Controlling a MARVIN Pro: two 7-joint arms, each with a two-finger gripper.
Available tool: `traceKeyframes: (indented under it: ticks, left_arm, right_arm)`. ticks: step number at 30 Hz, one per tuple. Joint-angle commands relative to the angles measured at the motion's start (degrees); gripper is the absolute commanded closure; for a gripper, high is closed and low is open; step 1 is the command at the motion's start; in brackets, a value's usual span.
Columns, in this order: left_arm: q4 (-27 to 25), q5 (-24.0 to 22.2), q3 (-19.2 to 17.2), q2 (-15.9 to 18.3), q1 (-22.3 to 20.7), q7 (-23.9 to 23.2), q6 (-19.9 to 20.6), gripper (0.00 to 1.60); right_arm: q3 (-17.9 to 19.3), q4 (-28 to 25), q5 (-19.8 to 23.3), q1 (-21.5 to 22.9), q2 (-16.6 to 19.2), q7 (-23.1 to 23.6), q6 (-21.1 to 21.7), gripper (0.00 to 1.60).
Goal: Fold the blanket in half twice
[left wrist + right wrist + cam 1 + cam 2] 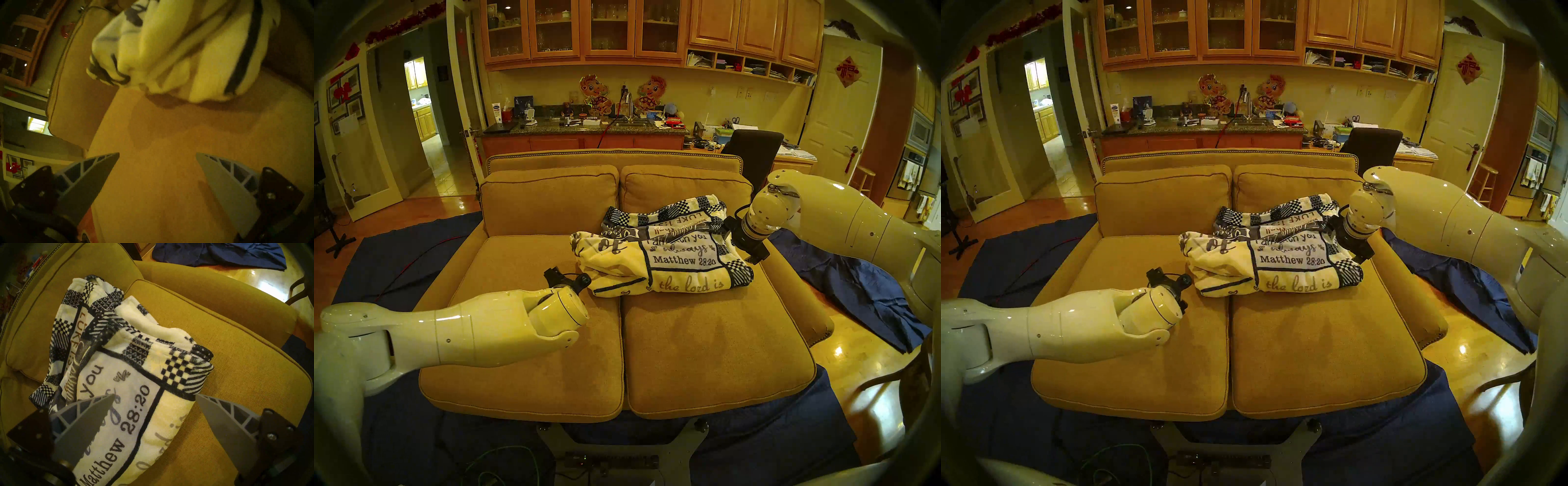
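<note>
Left tool [157, 153], nearest, fingers apart and empty over the bare seat of the sofa [704, 356], just short of the blanket's rounded end. The blanket [663, 258] lies bunched in loose layers on the right seat cushion, reaching the back cushion. Plush fleece: probably light, limp, will sag and slide; best pinched at the checkered corner. Right tool [153, 395], fingers apart, hangs above that corner, holding nothing.

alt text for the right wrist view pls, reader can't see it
A loosely folded cream blanket with navy checkered edging and "Matthew 28:20" lettering lies on a mustard-yellow sofa. The open right gripper hovers over it, holding nothing. A dark blue cloth lies on the wood floor beyond.
</note>
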Motion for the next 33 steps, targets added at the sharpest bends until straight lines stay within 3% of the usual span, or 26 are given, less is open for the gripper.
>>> traceKeyframes:
  ticks: [1, 2, 3, 6, 13, 16, 20, 24, 28, 33]
  left_arm:
    - [4.3, 3.3, -1.1, -6.5, 0.2, -0.3, -7.0, 0.00]
    - [5.1, 3.4, -0.5, -6.7, 0.0, -0.9, -9.4, 0.00]
    - [5.5, 3.7, -1.0, -7.1, 0.3, -1.0, -8.9, 0.00]
    - [6.8, 4.7, -0.3, -6.9, 0.5, -2.6, -12.7, 0.00]
    - [5.9, 5.9, 4.4, -2.9, -1.2, -12.0, -18.3, 0.00]
    - [5.2, 6.9, 4.7, -1.8, -1.4, -15.6, -18.3, 0.00]
    - [4.0, 8.1, 5.9, -1.4, -1.8, -15.1, -16.4, 0.00]
    - [3.6, 10.1, 6.7, -0.3, -2.2, -14.3, -17.1, 0.00]
    - [6.8, 12.8, 8.1, -1.2, -2.3, -12.8, -17.3, 0.00]
    - [8.8, 15.8, 10.2, -1.0, -3.4, -15.1, -18.8, 0.00]
  right_arm:
    - [0.3, -0.2, -0.4, 0.7, 0.6, 0.1, -0.1, 0.00]
    - [0.3, -0.3, -0.4, 0.7, 0.6, 0.1, -0.2, 0.00]
    - [0.3, -0.3, -0.4, 0.7, 0.6, 0.1, -0.2, 0.00]
    - [0.2, -0.4, -0.5, 0.8, 0.7, 0.2, -0.3, 0.00]
    - [0.2, -0.5, -0.5, 0.8, 0.7, 0.2, -0.3, 0.00]
    - [0.2, -0.5, -0.5, 0.8, 0.7, 0.3, -0.3, 0.00]
    - [0.1, -0.5, -0.5, 0.8, 0.7, 0.3, -0.3, 0.00]
    - [0.1, -0.5, -0.5, 0.8, 0.7, 0.3, -0.4, 0.00]
    - [0.1, -0.5, -0.5, 0.8, 0.7, 0.3, -0.4, 0.00]
    - [0.1, -0.5, -0.5, 0.9, 0.7, 0.3, -0.4, 0.00]
